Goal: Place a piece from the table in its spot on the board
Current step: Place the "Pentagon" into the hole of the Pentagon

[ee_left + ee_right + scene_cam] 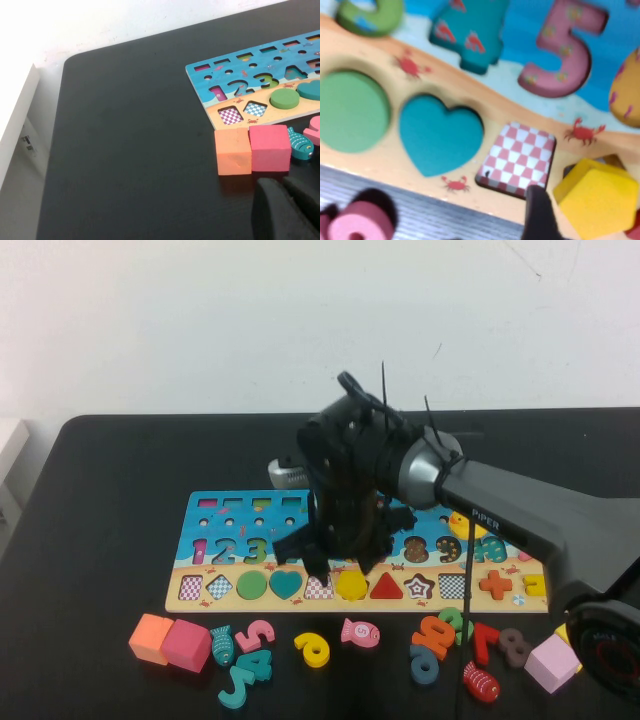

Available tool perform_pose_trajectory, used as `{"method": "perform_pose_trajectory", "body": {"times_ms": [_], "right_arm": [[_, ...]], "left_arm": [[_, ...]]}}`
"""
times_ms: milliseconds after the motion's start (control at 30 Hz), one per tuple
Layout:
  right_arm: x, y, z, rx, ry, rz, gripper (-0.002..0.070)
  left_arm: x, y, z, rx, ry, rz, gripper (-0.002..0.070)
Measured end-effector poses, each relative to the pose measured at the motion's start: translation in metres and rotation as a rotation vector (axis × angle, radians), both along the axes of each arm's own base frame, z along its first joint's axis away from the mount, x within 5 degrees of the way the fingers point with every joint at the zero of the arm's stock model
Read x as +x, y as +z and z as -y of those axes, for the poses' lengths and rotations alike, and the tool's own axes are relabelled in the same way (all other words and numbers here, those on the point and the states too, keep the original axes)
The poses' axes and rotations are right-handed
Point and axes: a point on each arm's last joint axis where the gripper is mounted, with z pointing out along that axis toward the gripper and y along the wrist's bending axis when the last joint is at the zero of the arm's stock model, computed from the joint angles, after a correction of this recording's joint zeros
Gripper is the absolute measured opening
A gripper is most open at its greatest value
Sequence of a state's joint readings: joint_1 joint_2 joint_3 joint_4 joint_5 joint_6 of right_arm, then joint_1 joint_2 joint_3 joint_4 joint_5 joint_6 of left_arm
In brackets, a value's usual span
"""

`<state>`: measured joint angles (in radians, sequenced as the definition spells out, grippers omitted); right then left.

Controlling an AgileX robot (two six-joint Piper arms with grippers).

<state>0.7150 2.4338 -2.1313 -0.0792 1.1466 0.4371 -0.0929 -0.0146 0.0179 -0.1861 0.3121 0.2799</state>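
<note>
Fingers of right gripper point(345, 562), frame centre: released, above the piece point(597, 197), which sits askew in the board point(205, 530). Risk: a fingertip point(540, 212) beside it snags it. Left gripper point(290, 210), lower right of its view: cannot tell.

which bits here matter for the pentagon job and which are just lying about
In the job: yellow pentagon, lying at its cut-out; board; right gripper, over the shape row; table.

Lying about: left gripper, parked near the orange cube and pink cube; yellow 6.
</note>
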Motion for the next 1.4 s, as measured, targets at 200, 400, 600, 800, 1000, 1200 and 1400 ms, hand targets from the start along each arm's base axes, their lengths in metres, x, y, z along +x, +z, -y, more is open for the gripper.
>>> {"method": "perform_pose_trajectory", "body": {"times_ms": [200, 400, 600, 800, 1000, 1200, 1400], "right_arm": [[0.003, 0.022, -0.003, 0.004, 0.065, 0.023, 0.0372], [-0.002, 0.023, -0.008, 0.016, 0.129, 0.000, 0.0088], [-0.012, 0.019, -0.019, 0.050, 0.170, -0.040, 0.0019], [-0.011, -0.003, -0.020, 0.020, 0.168, -0.072, 0.0019], [-0.007, -0.011, -0.017, -0.035, 0.155, -0.048, 0.0019], [-0.004, -0.011, -0.014, -0.065, 0.129, -0.021, 0.0019], [-0.004, -0.011, -0.013, -0.065, 0.094, -0.019, 0.0019]], "left_arm": [[0.000, 0.000, 0.000, 0.000, 0.000, 0.000, -0.0003], [0.000, 0.000, 0.000, 0.000, 0.000, 0.000, -0.0003], [0.000, 0.000, 0.000, 0.000, 0.000, 0.000, -0.0003], [0.000, 0.000, 0.000, 0.000, 0.000, 0.000, -0.0003], [0.000, 0.000, 0.000, 0.000, 0.000, 0.000, -0.0003], [0.000, 0.000, 0.000, 0.000, 0.000, 0.000, -0.0003], [0.000, 0.000, 0.000, 0.000, 0.000, 0.000, -0.0003]]}}
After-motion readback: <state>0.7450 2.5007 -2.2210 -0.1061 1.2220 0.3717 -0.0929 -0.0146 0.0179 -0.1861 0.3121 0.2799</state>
